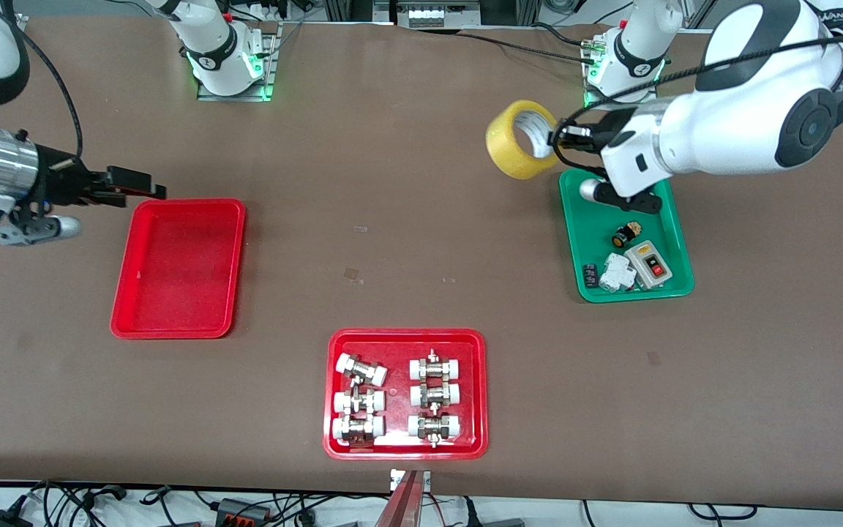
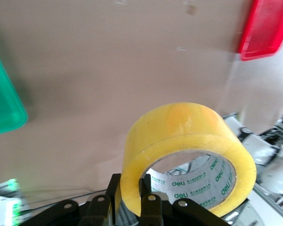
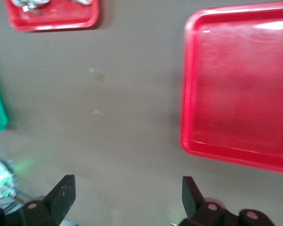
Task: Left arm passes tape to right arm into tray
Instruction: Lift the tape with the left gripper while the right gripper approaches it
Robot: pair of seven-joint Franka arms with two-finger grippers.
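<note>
Fittings (image 1: 399,399) sit untouched at lower centre while the left gripper (image 1: 555,137), clamped on the tape (image 1: 518,139), hangs upper right; handover to the spread right gripper (image 1: 145,187) and the red tray (image 1: 178,268) remain.

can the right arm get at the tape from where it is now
Probably yes. The tape hangs in the left hand, clamped by its wall, broad side exposed; the right hand is open above the tray.

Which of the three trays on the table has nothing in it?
The plain red tray at the right arm's end of the table. The other red tray holds white-capped metal fittings, and the green tray holds small electrical parts.
</note>
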